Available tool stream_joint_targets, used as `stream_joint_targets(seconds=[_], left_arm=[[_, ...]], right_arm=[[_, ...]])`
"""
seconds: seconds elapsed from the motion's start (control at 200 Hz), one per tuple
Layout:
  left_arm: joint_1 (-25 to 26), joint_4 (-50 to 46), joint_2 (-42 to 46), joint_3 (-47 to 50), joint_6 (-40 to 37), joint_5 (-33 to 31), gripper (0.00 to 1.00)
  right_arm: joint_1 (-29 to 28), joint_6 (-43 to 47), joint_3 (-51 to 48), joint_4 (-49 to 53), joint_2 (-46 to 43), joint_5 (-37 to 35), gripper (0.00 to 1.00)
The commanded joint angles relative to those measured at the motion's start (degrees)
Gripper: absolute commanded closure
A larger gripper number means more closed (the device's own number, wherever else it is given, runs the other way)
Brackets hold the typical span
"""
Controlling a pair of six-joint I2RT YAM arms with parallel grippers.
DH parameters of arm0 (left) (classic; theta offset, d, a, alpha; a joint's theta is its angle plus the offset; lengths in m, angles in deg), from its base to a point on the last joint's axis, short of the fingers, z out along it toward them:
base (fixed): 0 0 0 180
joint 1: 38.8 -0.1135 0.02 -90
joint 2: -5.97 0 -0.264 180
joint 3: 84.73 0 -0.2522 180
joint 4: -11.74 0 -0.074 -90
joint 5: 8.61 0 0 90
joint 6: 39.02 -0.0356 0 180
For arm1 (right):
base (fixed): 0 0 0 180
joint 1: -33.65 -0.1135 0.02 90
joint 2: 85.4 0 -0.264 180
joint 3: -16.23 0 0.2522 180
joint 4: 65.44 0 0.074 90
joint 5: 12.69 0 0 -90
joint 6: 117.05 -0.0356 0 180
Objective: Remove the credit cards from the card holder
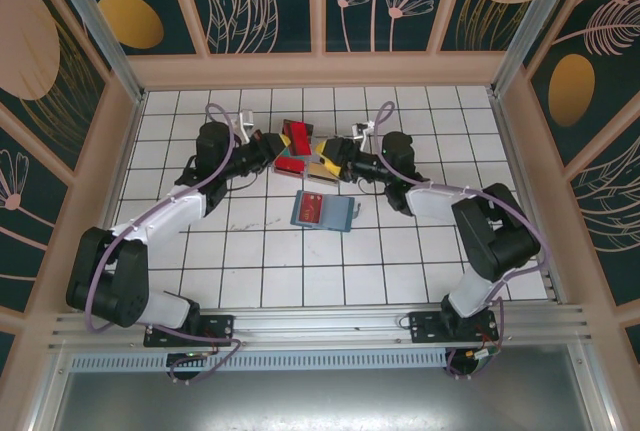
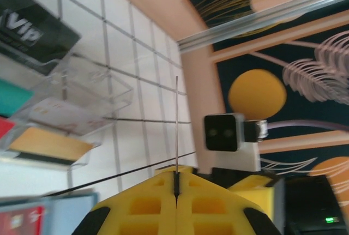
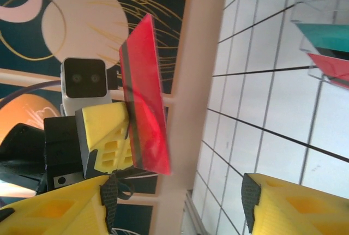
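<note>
1. The left gripper [image 2: 176,183] is clamped shut on a red card [image 3: 143,98], pinching it by one long edge. The card stands up in the air over the far side of the worktop [image 1: 400,251], beside the tray [image 2: 109,82].
2. The right gripper [image 3: 180,197] faces it with its jaws wide apart and nothing between them.
3. The card looks light, thin and stiff, with a glossy face that I'd guess is slippery (seen edge-on from the left wrist it is barely a line). A flat pinch across both faces near an edge looks like the sensible hold. Gripped on its rim, it would probably skate out.
4. The card holder [image 1: 322,210] lies open and flat on the worktop, nearer the arms than either gripper and apart from both.
5. Its left half has another red card [image 1: 311,208] lying in it. I can see no card in the right half.
6. That card sits flush, so I'd expect it to need sliding out by an exposed edge, while the light holder may shift.
7. The clear, divided tray holds a black card [image 2: 27,28], a teal card [image 2: 13,96], a tan card [image 2: 49,145] and some paler and red ones.
</note>
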Motion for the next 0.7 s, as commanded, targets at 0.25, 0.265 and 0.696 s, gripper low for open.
stream_joint_targets(seconds=[0.25,0.265,0.696], left_arm=[[-1.33,16.11,-2.69,2.08,11.65,5.1,1.0],[-1.3,16.15,-2.61,2.24,11.69,5.11,1.0],[-1.82,15.59,-2.69,3.64,12.02,5.37,1.0]], right_arm=[[-2.42,-11.44,5.65,-16.87,5.87,-1.02,0.49],[-2.42,-11.85,5.44,-17.5,5.98,-1.3,0.49],[-2.42,-13.33,4.42,-16.7,6.28,-3.67,0.72]])
